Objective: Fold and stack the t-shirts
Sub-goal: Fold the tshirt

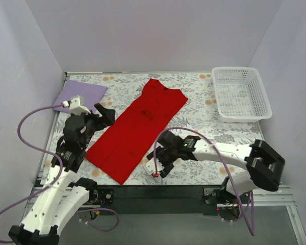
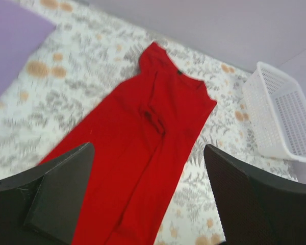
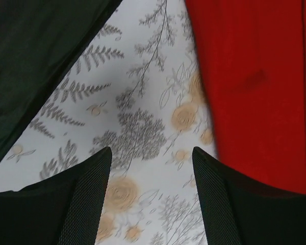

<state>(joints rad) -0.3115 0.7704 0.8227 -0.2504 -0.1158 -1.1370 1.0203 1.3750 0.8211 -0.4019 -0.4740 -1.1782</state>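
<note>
**Top external view.** The red t-shirt (image 1: pixel 137 130) lies at the centre of the frame. It is folded into a long narrow strip that runs diagonally from lower left to upper right, collar end uppermost. The lavender t-shirt (image 1: pixel 83 93) lies folded flat at upper left, well apart from the red one. Both rest on the grey floral cloth (image 1: pixel 204 115). The white basket (image 1: pixel 242 94) stands at upper right. The left gripper (image 1: pixel 106 114) hovers just left of the strip, jaws spread, holding nothing. The right gripper (image 1: pixel 155 159) sits just right of the strip's lower end.

**Left wrist view.** The fingers (image 2: pixel 61 194) stand wide apart at the lower corners. The red strip lies beyond them, ungripped.

**Right wrist view.** The fingers (image 3: pixel 81 199) stand apart above bare floral cloth, with nothing between them. The red t-shirt fills the right of the frame.
</note>
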